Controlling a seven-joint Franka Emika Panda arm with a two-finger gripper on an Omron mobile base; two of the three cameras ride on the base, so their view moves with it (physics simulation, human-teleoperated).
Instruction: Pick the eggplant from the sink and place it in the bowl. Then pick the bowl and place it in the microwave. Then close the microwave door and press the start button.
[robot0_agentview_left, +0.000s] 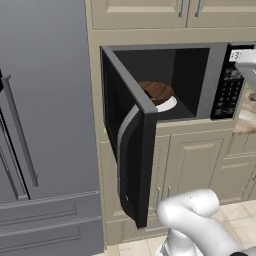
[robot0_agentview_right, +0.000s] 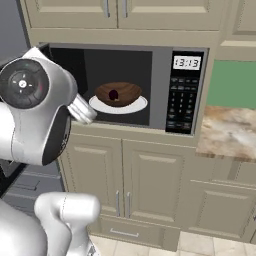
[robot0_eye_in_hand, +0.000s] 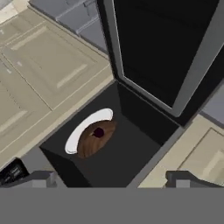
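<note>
Standing wide apart and empty, the pincer (robot0_eye_in_hand: 109, 177) faces the bowl (robot0_eye_in_hand: 96, 139) inside the open-doored microwave (robot0_agentview_right: 160, 90).

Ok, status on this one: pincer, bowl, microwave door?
Pincer open, holding nothing. Bowl with eggplant inside microwave on white turntable plate. Microwave door wide open, nothing blocking it.

bowl (robot0_eye_in_hand: 94, 139) holding eggplant (robot0_eye_in_hand: 99, 132) — on white plate (robot0_eye_in_hand: 83, 127), inside open microwave (robot0_eye_in_hand: 131, 144)

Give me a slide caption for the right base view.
Bowl holding the eggplant sits inside the open microwave.
</note>
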